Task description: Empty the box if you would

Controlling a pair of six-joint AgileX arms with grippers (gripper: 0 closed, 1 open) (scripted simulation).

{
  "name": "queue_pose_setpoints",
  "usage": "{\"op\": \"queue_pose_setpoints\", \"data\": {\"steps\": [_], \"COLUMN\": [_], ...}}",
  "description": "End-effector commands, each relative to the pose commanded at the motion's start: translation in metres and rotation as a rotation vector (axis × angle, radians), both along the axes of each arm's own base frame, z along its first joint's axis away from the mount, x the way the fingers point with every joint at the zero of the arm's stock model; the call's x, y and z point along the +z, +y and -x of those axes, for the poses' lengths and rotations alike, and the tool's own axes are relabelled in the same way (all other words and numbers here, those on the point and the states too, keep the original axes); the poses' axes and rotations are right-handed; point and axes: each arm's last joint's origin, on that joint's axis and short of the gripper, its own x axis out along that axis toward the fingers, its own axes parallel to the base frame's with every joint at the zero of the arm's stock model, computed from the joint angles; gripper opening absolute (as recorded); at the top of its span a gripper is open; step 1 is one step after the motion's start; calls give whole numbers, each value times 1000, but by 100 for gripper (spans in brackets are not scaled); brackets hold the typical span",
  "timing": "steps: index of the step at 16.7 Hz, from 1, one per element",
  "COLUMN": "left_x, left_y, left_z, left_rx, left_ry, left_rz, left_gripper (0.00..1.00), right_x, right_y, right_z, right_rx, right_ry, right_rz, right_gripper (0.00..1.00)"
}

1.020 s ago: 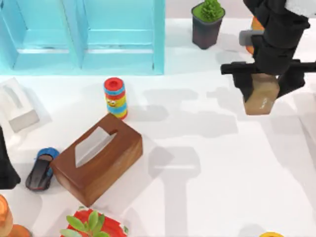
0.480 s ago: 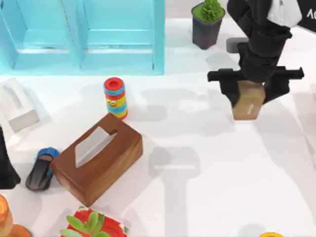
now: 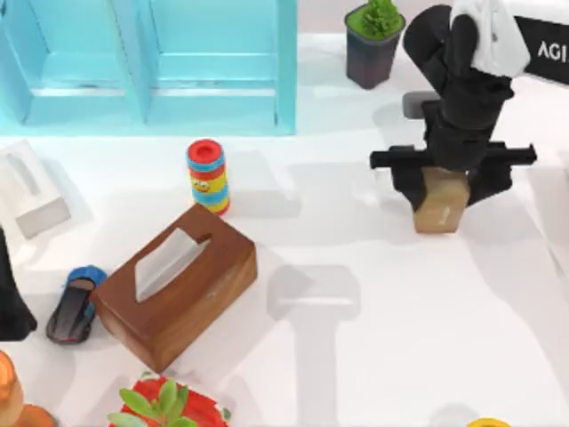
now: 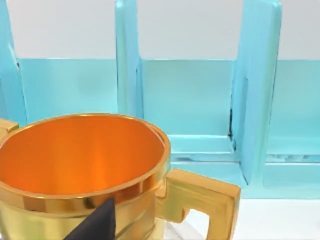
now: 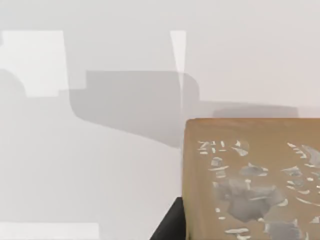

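My right gripper (image 3: 442, 189) is shut on a tan block (image 3: 440, 210) at the right of the table, below the potted plant. The block hangs upright, close above the white surface. In the right wrist view the tan block (image 5: 250, 180) has a worn grey mark on its face, and a black fingertip (image 5: 167, 227) shows beside it. A large light-blue box (image 3: 151, 67) with upright partitions stands at the back left. Its compartments (image 4: 187, 100) look bare in the left wrist view. My left arm (image 3: 9, 294) is parked at the left edge.
A potted plant (image 3: 373, 40) stands at the back. A striped toy stack (image 3: 207, 176), a wooden tissue box (image 3: 178, 283), a white tissue box (image 3: 31, 191) and a toy car (image 3: 73, 304) fill the left half. A gold cup (image 4: 80, 165) sits by my left gripper.
My right gripper has carried the tan block to the left and lower toward the table. The left arm has not moved.
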Motion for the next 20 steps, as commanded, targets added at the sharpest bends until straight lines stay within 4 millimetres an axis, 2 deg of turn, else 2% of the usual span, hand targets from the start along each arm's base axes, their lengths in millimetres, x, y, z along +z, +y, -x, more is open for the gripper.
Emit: {"op": "queue_pose_setpoints", "data": {"steps": [13, 20], "left_x": [0, 0], "left_y": [0, 0], "left_z": [0, 0], "left_rx": [0, 0], "left_ry": [0, 0], "left_rz": [0, 0], "left_gripper": [100, 100], "right_x": [0, 0], "right_y": [0, 0], "right_z": [0, 0], "right_rx": [0, 0], "right_ry": [0, 0], "right_rz": [0, 0], "right_gripper": [98, 100]}}
